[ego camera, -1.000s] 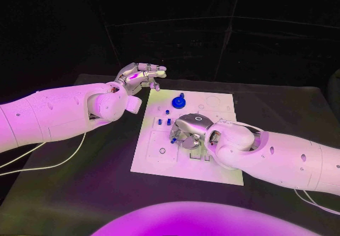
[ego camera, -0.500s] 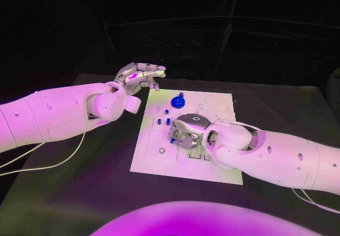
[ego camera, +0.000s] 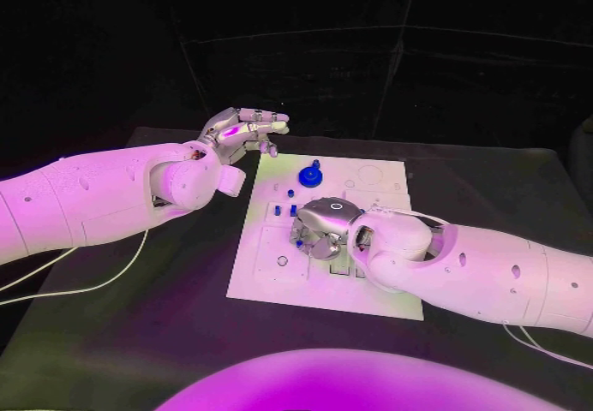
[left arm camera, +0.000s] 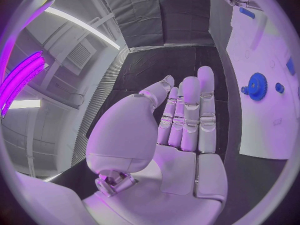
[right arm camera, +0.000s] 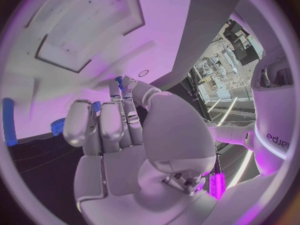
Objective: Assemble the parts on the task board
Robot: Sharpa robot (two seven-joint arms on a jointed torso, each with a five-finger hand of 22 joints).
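From my remote seat: task board (ego camera: 266, 272) sits mid-table on the black table (ego camera: 111, 342), white plate, long side running near to far. My right hand (ego camera: 324, 228) is down over the board's middle, fingers curled toward the surface. In the right wrist view a small blue part (right arm camera: 119, 81) shows right at the fingertips (right arm camera: 127, 86); I cannot tell if it is actually pinched or just touched. Small blue parts (ego camera: 285, 210) stand on the board just left and far of that hand, one more blue bit (ego camera: 301, 244) at its near-left edge. Blue gear (ego camera: 312, 177) sits on the far part of the board, apart from the right hand, with a small blue peg (ego camera: 316, 163) just beyond it.

Left hand (ego camera: 242, 130) hangs above the table off the board's far left corner, holding nothing, fingers apart and roughly straight in the left wrist view (left arm camera: 184, 130); gear (left arm camera: 256, 87) and board (left arm camera: 265, 130) lie off to its side, well apart from the fingers.

Writing: partial dark lettering on the robot's white body in the right wrist view, too cut off to read. No readable marks on the board
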